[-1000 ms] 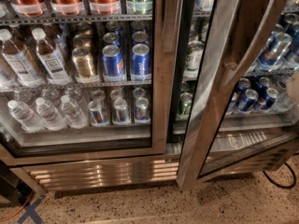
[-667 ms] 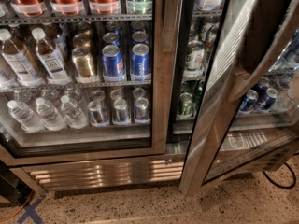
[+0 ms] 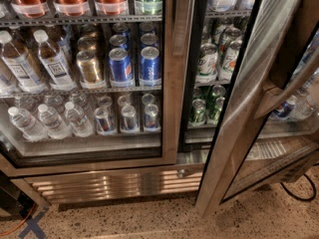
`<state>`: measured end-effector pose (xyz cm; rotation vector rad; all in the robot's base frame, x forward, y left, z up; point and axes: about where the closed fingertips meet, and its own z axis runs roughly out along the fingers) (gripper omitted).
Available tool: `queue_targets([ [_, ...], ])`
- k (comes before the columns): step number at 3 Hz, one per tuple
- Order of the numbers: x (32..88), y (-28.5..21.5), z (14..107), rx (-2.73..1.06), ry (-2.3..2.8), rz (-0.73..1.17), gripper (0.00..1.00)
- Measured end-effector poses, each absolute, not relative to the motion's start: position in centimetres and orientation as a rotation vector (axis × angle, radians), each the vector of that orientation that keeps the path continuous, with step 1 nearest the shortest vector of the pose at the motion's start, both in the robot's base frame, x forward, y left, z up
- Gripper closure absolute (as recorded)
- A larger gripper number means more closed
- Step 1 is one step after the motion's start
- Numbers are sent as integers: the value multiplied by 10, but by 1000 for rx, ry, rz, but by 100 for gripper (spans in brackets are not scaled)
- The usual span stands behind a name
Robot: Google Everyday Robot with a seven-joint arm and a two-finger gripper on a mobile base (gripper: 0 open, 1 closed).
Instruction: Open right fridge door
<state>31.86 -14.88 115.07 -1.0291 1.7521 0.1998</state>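
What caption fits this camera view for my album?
Right fridge door stands partly open, green cans showing; end effector out of view.

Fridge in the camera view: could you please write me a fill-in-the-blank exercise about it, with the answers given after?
1. The right fridge door stands ___, swung out towards the camera.
2. The left door is ___.
3. Behind the left door, the blue cans stand on the ___ shelf of the three seen.

Missing words: open; shut; middle.

Note: the gripper is not in view.
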Motion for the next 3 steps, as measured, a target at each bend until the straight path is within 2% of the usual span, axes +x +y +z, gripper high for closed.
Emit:
queue_targets([
  [3,319,-149,1151,-1029,1752,200,0],
])
